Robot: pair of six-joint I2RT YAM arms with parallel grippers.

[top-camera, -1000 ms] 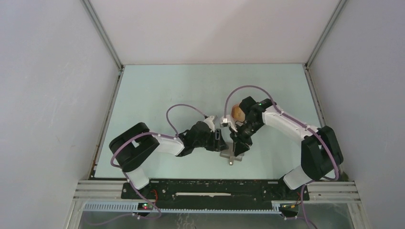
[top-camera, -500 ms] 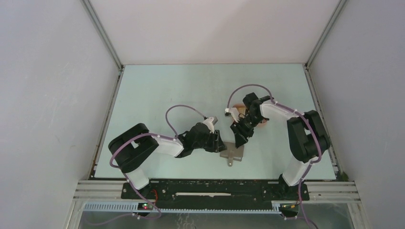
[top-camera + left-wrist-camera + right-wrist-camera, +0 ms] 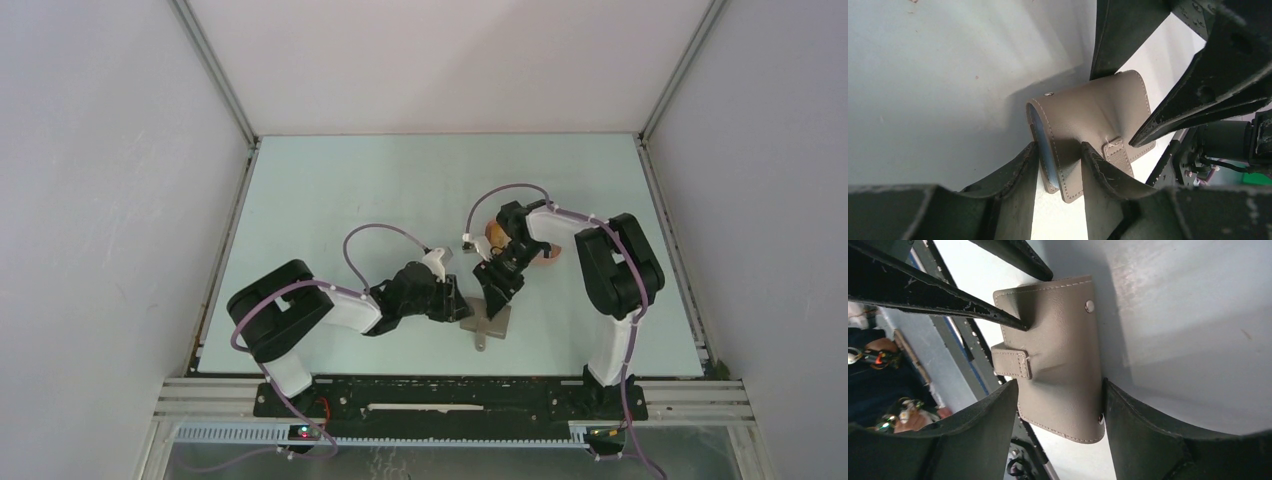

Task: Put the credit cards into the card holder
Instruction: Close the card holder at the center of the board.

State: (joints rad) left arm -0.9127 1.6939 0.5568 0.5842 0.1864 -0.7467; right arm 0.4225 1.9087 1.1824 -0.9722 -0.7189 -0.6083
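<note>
on the smooth pale-green table (image 3: 330,200), left gripper (image 3: 1059,150) pinches the stitched taupe card holder (image 3: 1098,105); right gripper (image 3: 1060,390) straddles it, spread wide.

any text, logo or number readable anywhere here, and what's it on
None can be read.
The card holder shows only stitching, snaps and a strap tab, no brand.
The background clutter in the right wrist view is too blurred for any text.
</note>
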